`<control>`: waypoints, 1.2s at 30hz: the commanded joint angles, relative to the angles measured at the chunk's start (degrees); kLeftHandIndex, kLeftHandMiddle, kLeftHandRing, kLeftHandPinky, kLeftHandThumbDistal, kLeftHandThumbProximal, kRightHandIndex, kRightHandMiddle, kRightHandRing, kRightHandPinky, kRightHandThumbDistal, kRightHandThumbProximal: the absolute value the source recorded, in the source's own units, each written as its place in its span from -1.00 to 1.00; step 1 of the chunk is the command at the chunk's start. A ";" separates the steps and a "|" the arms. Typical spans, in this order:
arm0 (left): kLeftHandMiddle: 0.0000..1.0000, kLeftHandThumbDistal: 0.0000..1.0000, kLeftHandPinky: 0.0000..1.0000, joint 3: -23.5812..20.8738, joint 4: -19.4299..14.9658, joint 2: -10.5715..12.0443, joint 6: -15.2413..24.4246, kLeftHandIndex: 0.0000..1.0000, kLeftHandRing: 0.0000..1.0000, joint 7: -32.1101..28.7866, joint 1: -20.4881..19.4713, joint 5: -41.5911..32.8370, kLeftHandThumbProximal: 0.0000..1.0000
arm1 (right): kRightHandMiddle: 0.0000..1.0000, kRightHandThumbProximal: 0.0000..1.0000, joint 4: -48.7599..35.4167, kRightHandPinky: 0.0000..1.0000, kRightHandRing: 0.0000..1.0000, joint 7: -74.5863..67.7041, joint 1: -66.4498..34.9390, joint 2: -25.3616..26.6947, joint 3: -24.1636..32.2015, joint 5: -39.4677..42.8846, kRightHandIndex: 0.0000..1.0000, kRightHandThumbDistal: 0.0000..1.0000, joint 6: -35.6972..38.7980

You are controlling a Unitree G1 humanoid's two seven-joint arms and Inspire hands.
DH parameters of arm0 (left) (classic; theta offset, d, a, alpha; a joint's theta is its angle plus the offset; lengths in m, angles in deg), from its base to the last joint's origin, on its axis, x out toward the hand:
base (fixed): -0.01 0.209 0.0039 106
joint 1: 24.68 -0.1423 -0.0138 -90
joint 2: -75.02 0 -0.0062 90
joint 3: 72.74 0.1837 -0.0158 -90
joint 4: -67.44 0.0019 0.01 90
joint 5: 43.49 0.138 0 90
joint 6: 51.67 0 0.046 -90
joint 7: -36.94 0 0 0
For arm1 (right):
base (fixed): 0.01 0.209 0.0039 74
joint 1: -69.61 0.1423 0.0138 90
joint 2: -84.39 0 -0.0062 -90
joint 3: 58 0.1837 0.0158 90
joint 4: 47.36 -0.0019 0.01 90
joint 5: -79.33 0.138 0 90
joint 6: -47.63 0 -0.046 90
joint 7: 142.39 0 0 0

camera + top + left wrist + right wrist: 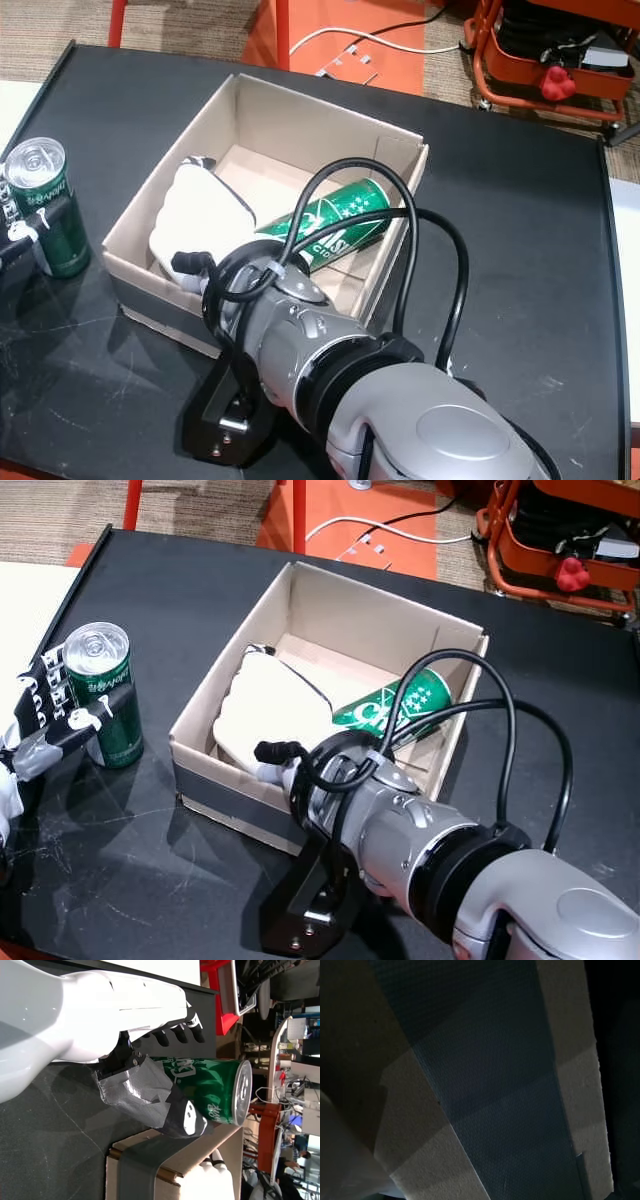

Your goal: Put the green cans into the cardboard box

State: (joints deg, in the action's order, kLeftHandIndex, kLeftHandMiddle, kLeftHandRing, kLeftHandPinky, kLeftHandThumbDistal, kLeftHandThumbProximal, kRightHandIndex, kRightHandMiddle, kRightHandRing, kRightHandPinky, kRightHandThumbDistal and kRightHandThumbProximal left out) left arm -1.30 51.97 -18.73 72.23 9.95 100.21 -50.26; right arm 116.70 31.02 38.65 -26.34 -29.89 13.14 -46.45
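Left robot hand [45, 715] grips an upright green can [103, 693] on the black table [560, 680], at nine o'clock of the cardboard box [205, 780]; its fingers [180, 1035] and thumb wrap the can's body. The right robot hand [270, 705] reaches inside the box over its six o'clock wall; whether it is open or closed I cannot tell. A second green can [325, 230] lies on its side inside the box, at three o'clock of that hand.

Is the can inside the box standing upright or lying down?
Lying down. The green can rests on its side on the floor of the cardboard box, with its side label facing up in both head views.
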 commanded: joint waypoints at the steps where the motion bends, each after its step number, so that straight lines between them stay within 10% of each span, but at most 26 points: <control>1: 0.73 0.81 0.76 0.45 0.82 -0.86 -0.06 0.84 0.78 0.59 -1.81 0.96 -0.41 | 0.42 0.13 -16.98 0.42 0.42 40.47 -27.23 20.70 70.42 83.18 0.50 0.77 45.20; 3: 0.73 0.80 0.75 0.31 0.82 -0.92 -0.07 0.85 0.78 0.37 -1.94 0.85 -0.43 | 0.43 -0.03 -23.38 0.37 0.40 50.92 -29.93 23.86 81.65 96.86 0.64 0.97 45.98; 36: 0.72 0.77 0.79 0.23 0.67 -0.66 0.99 0.84 0.79 -1.50 -3.80 0.40 -0.41 | 0.41 -0.06 -13.04 0.33 0.35 84.68 -24.43 20.89 97.83 110.11 0.66 0.71 46.06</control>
State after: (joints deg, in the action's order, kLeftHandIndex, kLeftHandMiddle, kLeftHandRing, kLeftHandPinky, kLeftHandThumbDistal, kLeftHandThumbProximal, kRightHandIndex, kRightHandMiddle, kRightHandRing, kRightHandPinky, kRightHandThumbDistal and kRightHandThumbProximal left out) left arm -1.33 51.54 -19.49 74.70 8.49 98.14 -50.29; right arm 103.10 115.46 13.57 -5.59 67.00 123.18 -0.23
